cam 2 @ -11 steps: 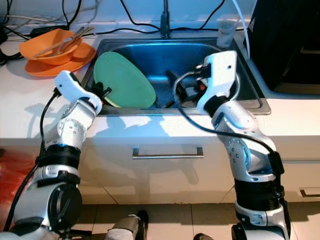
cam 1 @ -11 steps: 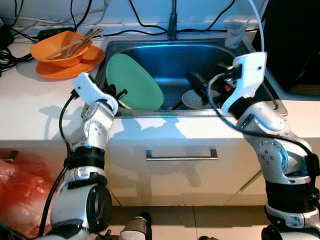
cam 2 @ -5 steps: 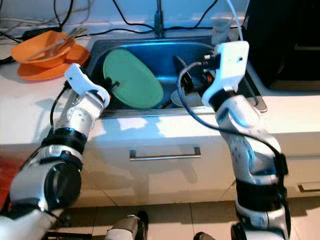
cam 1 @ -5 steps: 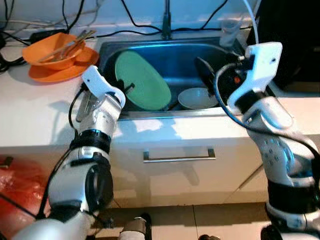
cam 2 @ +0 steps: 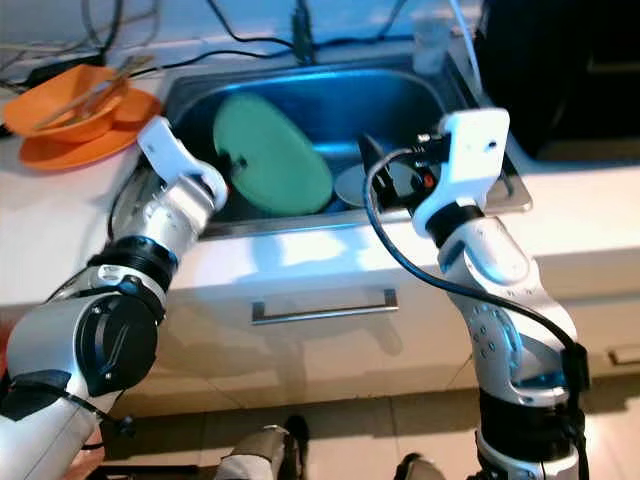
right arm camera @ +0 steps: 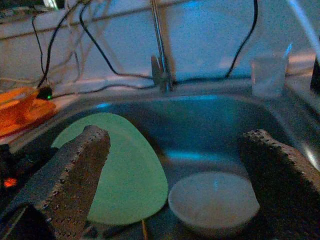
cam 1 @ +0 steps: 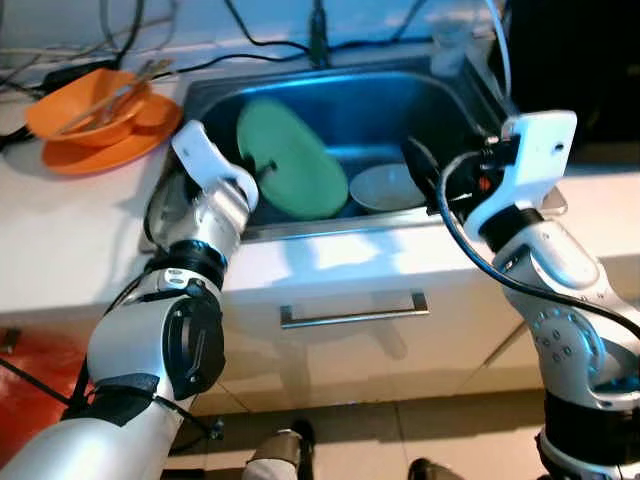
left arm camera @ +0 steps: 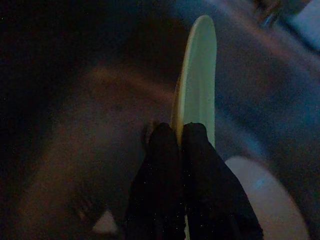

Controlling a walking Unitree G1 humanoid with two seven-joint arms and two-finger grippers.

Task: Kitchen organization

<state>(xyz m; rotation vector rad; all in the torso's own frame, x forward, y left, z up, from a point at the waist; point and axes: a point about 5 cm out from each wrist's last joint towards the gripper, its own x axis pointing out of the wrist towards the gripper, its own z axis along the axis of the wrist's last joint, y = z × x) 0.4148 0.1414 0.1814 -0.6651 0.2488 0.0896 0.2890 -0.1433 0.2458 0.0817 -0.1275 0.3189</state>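
Observation:
A round green plate (cam 1: 295, 160) leans on edge in the left half of the steel sink (cam 1: 330, 226). My left gripper (cam 1: 260, 174) is shut on the plate's near rim; the left wrist view shows both black fingers (left arm camera: 165, 150) pinched on the thin green plate (left arm camera: 200, 85) edge. A white bowl (cam 1: 385, 187) lies on the sink floor beside the plate. My right gripper (right arm camera: 175, 136) is open at the sink's front right, above and before the white bowl (right arm camera: 215, 200), with nothing between its fingers.
An orange bowl with chopsticks (cam 1: 90, 105) sits on an orange plate at the counter's back left. A faucet (right arm camera: 160, 65), a clear cup (right arm camera: 268, 75) and black cables line the back. A drawer handle (cam 1: 352, 315) is below the counter edge.
The camera has shifted, so the whole scene sits differently. My right gripper has drawn back from over the bowl toward the sink's front right. My left gripper stays at the plate's rim.

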